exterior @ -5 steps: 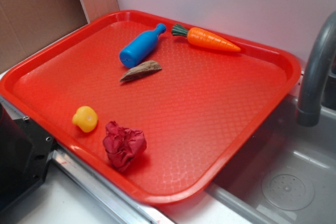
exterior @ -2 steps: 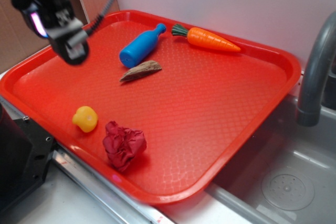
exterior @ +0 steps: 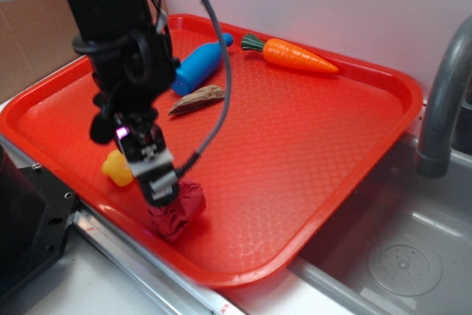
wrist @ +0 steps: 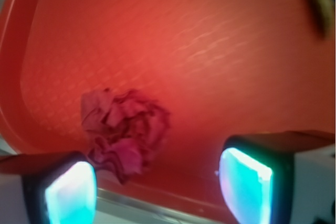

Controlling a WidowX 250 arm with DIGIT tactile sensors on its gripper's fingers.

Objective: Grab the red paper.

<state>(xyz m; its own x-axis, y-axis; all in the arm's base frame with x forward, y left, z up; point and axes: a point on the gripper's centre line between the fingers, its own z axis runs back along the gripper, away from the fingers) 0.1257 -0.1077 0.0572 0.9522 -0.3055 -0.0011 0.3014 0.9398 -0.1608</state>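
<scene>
Tool: the tool (exterior: 161,188) hung low over the near left part of the tray, its fingers spread apart with nothing between them; in the wrist view the two lit fingertips (wrist: 71,192) stood wide of each other at the bottom edge.
Red paper: the red paper (exterior: 181,212) lay crumpled on the tray near its front rim, just under and partly hidden by the tool; in the wrist view the red paper (wrist: 126,132) sat ahead of the gap between the fingertips, closer to the left one.
Tray: the red tray (exterior: 310,145) sat on the counter (exterior: 88,285) beside a grey sink (exterior: 398,256).
Yellow toy: a yellow toy (exterior: 116,169) lay just left of the paper, partly behind the arm.
Far items: a blue bottle (exterior: 198,66) and an orange carrot (exterior: 299,56) lay near the tray's back edge, with a brown wood piece (exterior: 198,99) just in front of the bottle.
Faucet: a grey faucet (exterior: 442,101) rose at the right.
</scene>
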